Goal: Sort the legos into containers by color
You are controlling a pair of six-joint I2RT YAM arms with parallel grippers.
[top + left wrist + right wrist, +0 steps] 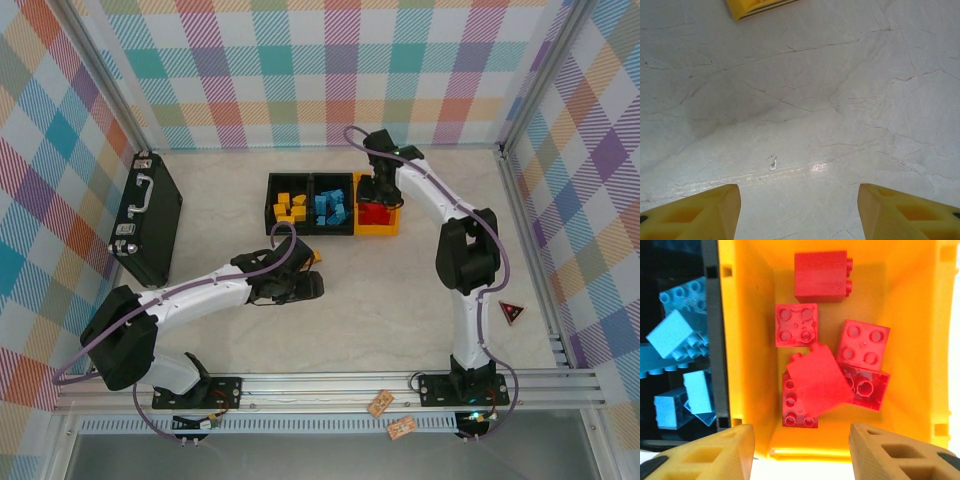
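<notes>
At the near edge of the table (400,310) you have two tan tags (380,403) on the rail. A red triangle (513,312) lies close to the right edge.

Your left gripper (308,287) sits low near the table's middle, pointing right. Its wrist view shows the jaws wide apart, with bare table between the fingers (700,215). Just beyond it lies a yellow piece (316,258), but too little of it shows to call it a brick for sure.

Farther back, the three bins stand joined in a row:
- The left bin (270,205) is black and holds yellow bricks (290,208).
- The middle bin (332,178) is black and holds blue bricks (331,208).
- The orange bin (378,231) at the right end holds red bricks (815,377), heaped with one tilted on top.

Your right gripper (800,447) hangs over the orange bin. Its jaws are wide and nothing is gripped between them.

A black case (147,217) lies along the left edge, well apart from the bins.
</notes>
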